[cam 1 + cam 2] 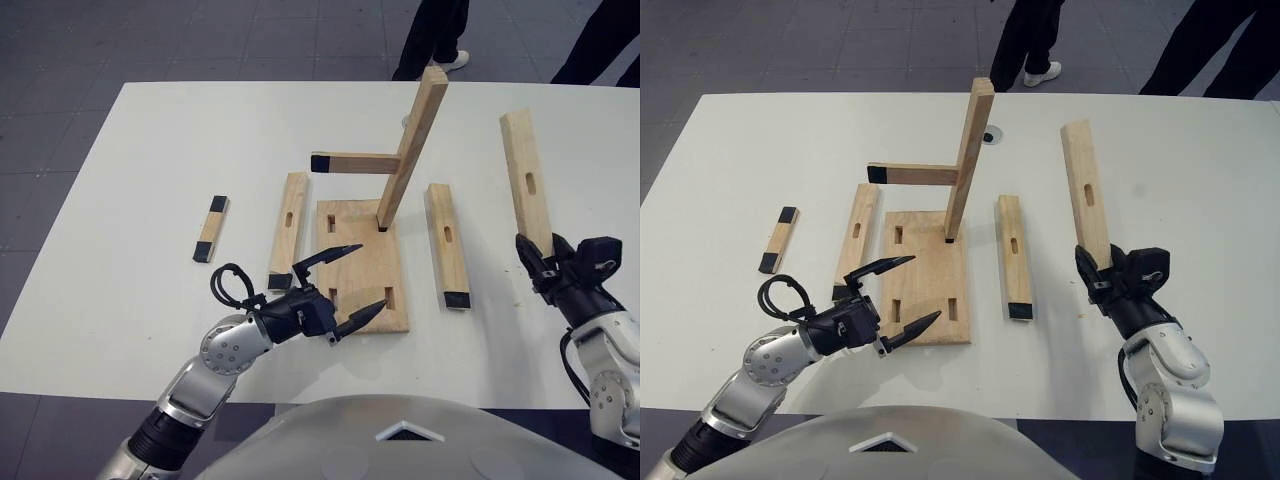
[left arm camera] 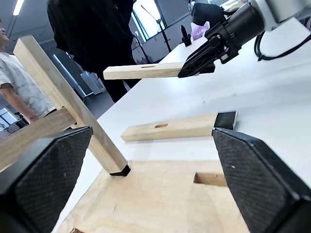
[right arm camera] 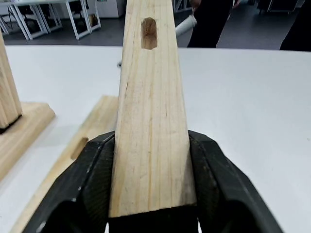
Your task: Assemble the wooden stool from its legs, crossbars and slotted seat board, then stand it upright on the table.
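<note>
Nearest to the head camera, at 6 o'clock on the white table point(image 1: 150, 150), I see the left gripper point(image 1: 370, 276). Its two black fingers point(image 1: 330, 255) stand wide apart, holding nothing, over the near end of the seat board point(image 1: 365, 240); I cannot tell whether they touch the wood.

I take the seat board as the dial's centre, with 12 o'clock pointing away from the robot. It lies flat with its slots facing up.

- **1 o'clock, on the board:** an upright leg point(image 1: 412, 140) stands with its black-capped foot in a slot and leans away toward 1 o'clock. A crossbar point(image 1: 360, 162) is joined to that leg partway up. It juts roughly level toward 9 o'clock, its black tip free in the air.
- **9 o'clock, just beside the board:** a second leg point(image 1: 290, 222) lies flat, slot up, black end toward the robot.
- **9 o'clock, farther out and well apart:** a short crossbar point(image 1: 211, 229) lies flat, black at both ends.
- **3 o'clock, near the board:** a third leg point(image 1: 447, 240) lies flat, slot up, black end toward the robot.
- **4 o'clock, beyond the third leg:** the right gripper point(image 1: 540, 258) is clamped on the near end of a fourth leg point(image 1: 524, 170). The leg is held above the table and points toward 12 o'clock. In the right wrist view I see the wood squeezed between both pads point(image 3: 92, 179), its slot facing the camera.
</note>
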`<state>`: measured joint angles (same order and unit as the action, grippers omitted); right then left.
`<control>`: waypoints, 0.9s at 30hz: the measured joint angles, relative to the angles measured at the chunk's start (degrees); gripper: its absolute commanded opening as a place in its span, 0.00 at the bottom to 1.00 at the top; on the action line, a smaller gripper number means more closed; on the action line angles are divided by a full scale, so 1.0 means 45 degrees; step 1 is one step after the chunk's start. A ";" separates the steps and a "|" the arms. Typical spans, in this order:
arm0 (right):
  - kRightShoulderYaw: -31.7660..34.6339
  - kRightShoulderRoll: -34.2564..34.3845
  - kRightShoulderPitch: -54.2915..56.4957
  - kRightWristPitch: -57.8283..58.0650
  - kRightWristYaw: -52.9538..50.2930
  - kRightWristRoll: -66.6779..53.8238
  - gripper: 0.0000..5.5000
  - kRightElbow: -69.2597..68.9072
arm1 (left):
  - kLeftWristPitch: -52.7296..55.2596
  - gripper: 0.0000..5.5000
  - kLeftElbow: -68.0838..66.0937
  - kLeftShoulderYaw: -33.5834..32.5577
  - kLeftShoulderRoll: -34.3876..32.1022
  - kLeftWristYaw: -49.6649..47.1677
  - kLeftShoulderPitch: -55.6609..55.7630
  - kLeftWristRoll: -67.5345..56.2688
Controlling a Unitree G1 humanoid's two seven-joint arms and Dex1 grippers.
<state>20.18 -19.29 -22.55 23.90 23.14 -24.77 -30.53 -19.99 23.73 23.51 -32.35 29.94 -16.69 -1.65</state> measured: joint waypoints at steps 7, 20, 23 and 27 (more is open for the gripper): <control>-0.0180 0.0904 -0.0297 -0.2490 0.1291 -0.1328 0.37 -0.0930 | 0.0522 0.83 0.0160 -0.0453 0.0317 0.0499 0.0065 -0.1414; -0.1646 0.0401 -0.1228 -0.3496 0.3573 -0.3147 0.37 -0.2572 | 0.1719 0.83 0.0335 -0.0765 0.0627 0.2263 0.0009 -0.4641; -0.1888 -0.0058 -0.1216 -0.3304 0.3955 -0.3608 0.37 -0.2590 | 0.2413 0.83 0.1017 -0.0861 0.0563 0.2883 -0.0229 -0.6244; -0.2226 -0.0941 -0.1089 -0.2917 0.4932 -0.4440 0.37 -0.2591 | 0.3334 0.83 0.1991 -0.1280 0.0051 0.3866 -0.0697 -0.8274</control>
<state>10.16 -23.52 -27.46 10.77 45.33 -44.75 -42.19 -4.99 32.69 17.75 -32.12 47.34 -19.83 -38.88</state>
